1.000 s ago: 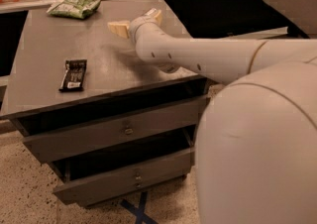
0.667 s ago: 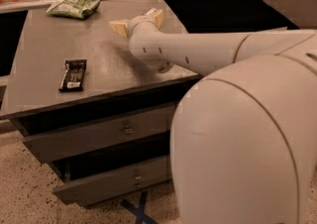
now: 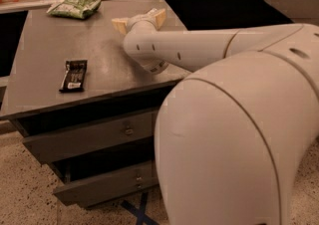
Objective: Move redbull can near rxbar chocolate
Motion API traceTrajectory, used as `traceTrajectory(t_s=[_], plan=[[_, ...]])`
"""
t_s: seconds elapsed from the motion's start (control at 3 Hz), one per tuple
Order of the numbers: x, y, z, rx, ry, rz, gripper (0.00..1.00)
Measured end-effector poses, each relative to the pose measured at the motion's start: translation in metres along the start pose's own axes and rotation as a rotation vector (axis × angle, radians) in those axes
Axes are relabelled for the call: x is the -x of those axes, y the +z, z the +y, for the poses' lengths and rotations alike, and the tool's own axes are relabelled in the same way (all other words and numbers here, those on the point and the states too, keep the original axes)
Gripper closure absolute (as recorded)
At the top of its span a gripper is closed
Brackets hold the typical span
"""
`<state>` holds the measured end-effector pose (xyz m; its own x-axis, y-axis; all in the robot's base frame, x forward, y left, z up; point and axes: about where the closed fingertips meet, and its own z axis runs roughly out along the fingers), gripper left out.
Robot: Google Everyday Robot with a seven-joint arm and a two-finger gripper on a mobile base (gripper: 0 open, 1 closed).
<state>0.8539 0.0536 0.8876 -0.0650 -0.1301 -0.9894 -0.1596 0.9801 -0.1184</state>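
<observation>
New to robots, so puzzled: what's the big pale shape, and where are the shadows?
Camera view: the robot's own arm fills the right side; its gripper sits over the table's far part; deep shadow lies beneath the top, around the drawers.

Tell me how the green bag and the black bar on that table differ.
The green snack bag is crinkled and puffy; the rxbar chocolate is flat and narrow. The bag lies at the far edge, the bar nearer the front. Both rest on the grey table, apart from the gripper, which hovers over the table's far part.
</observation>
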Motion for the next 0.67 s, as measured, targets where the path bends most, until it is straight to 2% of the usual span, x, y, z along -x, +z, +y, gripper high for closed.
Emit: traceTrajectory(t_s=[0.67], plan=[[-0.011, 0.018, 0.009, -0.026, 0.056, 0.029, 0.0]])
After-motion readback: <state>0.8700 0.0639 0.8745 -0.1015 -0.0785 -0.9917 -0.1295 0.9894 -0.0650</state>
